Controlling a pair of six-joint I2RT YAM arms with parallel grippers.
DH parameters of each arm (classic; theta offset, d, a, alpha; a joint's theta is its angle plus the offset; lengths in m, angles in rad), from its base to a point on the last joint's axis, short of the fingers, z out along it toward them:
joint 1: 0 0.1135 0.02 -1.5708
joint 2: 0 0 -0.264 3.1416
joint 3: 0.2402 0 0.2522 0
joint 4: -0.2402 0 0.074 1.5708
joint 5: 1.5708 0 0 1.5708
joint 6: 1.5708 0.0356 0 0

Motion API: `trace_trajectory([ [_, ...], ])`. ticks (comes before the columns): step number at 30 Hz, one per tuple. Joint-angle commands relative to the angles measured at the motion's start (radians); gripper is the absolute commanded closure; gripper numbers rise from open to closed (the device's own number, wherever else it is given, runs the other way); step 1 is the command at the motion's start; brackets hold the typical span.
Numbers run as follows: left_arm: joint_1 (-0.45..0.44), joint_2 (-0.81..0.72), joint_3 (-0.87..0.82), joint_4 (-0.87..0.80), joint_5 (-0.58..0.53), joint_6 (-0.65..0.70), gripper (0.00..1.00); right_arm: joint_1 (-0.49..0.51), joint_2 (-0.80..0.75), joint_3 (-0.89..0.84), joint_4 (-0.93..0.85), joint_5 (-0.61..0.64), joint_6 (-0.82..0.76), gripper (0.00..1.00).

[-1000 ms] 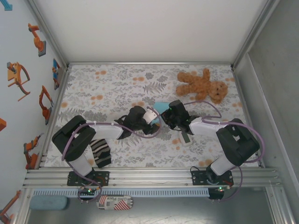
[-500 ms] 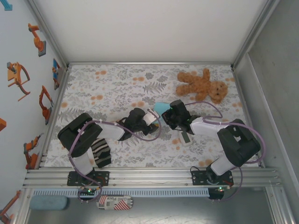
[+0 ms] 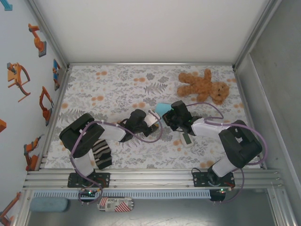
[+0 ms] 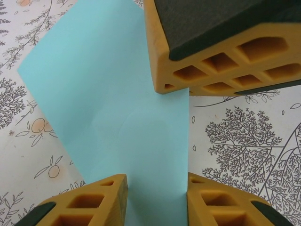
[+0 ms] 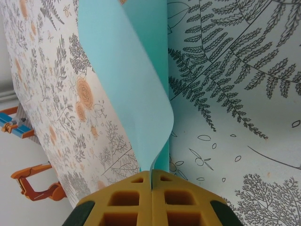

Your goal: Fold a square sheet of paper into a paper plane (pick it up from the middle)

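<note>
The left arm (image 3: 89,136) has drawn its elbow in toward the middle since a second ago, and more of the blue paper (image 3: 162,108) now shows between the two claws; the right arm (image 3: 235,141) has hardly shifted.

The flowered table (image 3: 108,89) takes up most of the cell. Both arms reach in from the near edge and meet close to its centre, the left claw (image 3: 149,120) and right claw (image 3: 168,117) almost nose to nose. A bear (image 3: 203,86) lies at the far right, well apart from them. A striped cloth (image 3: 101,154) sits by the left arm's base.

The paper is at the middle of the table, between the claws. From the left wrist it (image 4: 108,108) lies mostly flat on the table, and a strip of it runs down between the fingers of the left claw (image 4: 157,188), which stand well apart and grip nothing. The right claw's finger (image 4: 216,47) comes in from above at the sheet's right edge. From the right wrist, the right claw (image 5: 151,179) is closed tight on an edge of the paper (image 5: 127,84), which rises off the table and curls over.

A small white gadget (image 3: 186,140) lies just under the right forearm.
</note>
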Motion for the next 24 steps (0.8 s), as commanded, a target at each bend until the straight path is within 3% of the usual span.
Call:
trace_trajectory([
  [1, 0.016, 0.013, -0.018, 0.029, 0.005, -0.006, 0.71, -0.005, 0.007, 0.028, -0.029, -0.009, 0.009, 0.95],
  [5, 0.023, 0.02, -0.026, 0.036, 0.014, -0.018, 0.75, -0.007, 0.006, 0.033, -0.038, -0.008, 0.004, 0.84],
  [10, 0.03, 0.026, -0.036, 0.042, 0.026, -0.029, 0.78, -0.016, -0.012, 0.036, -0.054, 0.006, -0.014, 0.63],
  [16, 0.04, 0.034, -0.044, 0.051, 0.052, -0.047, 0.78, -0.045, -0.069, 0.082, -0.153, 0.038, -0.126, 0.4],
  [24, 0.068, 0.037, -0.041, 0.034, 0.129, -0.106, 0.8, -0.083, -0.117, 0.101, -0.236, 0.061, -0.231, 0.38],
])
